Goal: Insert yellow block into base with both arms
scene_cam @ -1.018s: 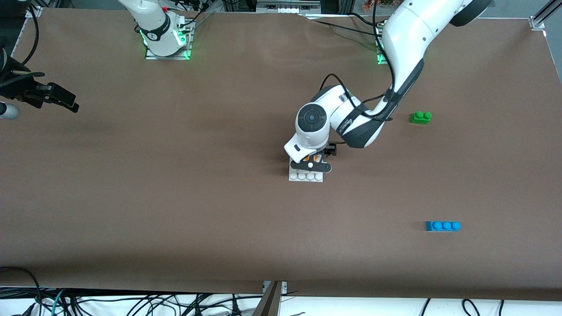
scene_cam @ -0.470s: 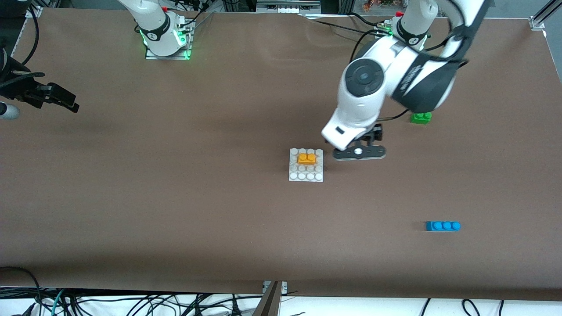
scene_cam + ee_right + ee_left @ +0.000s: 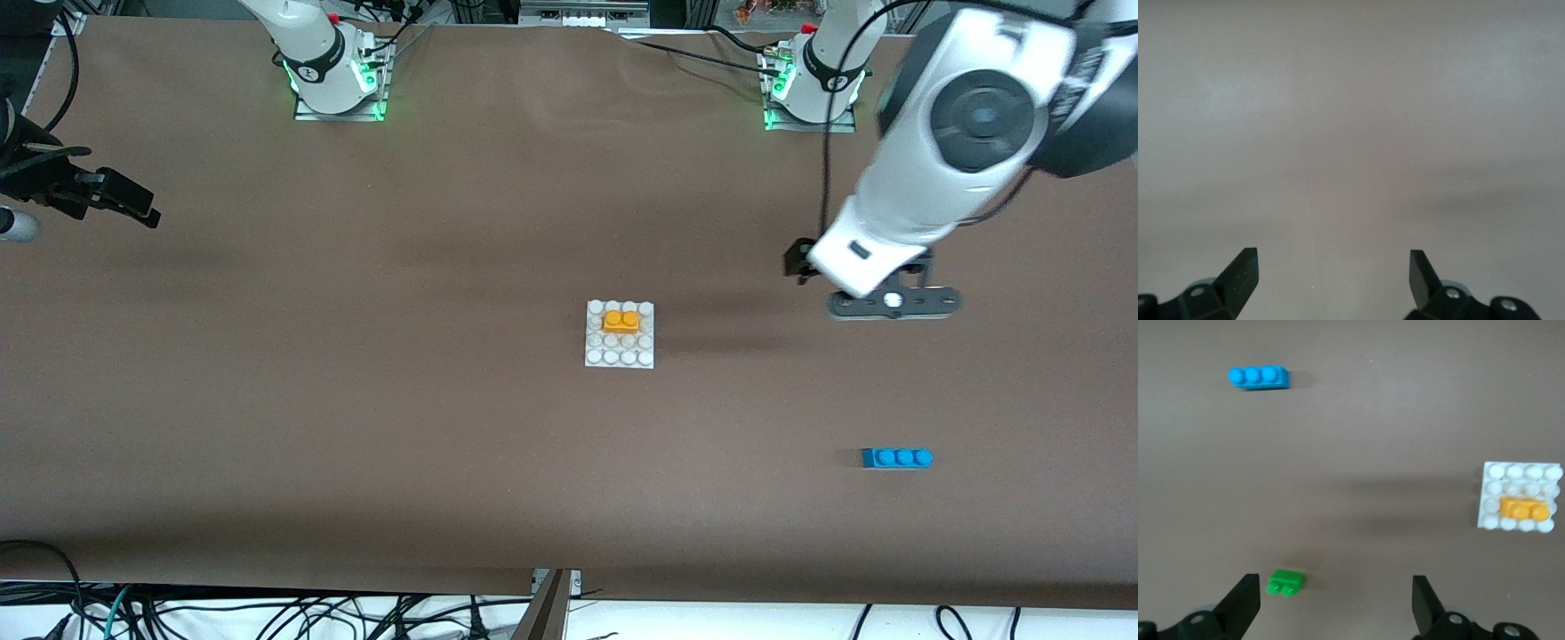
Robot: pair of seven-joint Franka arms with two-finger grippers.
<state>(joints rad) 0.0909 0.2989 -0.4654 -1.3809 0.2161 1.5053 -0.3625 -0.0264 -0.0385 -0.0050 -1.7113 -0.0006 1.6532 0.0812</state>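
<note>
Brown matte table (image 3: 356,400), flat, faintly creased covering. I am holding my left gripper (image 3: 893,302) high over bare table at about 3 o'clock from the base in the front view, fingers spread wide and carrying nothing. My right gripper (image 3: 1331,267) is waiting at the table's 9 o'clock edge, fingers also apart and empty, over plain surface.

The base (image 3: 620,356), a square white glossy plastic plate with a four-by-four stud grid, is lying flat mid-table. The blue three-stud brick (image 3: 896,457) is sitting at 4 o'clock from it, well apart. The green two-stud brick (image 3: 1285,582) is showing only in my left wrist view.

The yellow block (image 3: 621,319), hard orange-yellow plastic with two studs, is sitting level on the base toward its 12 o'clock edge.

I am judging the insertion done. Next calls only for parking both arms, or perhaps a press-down check.
</note>
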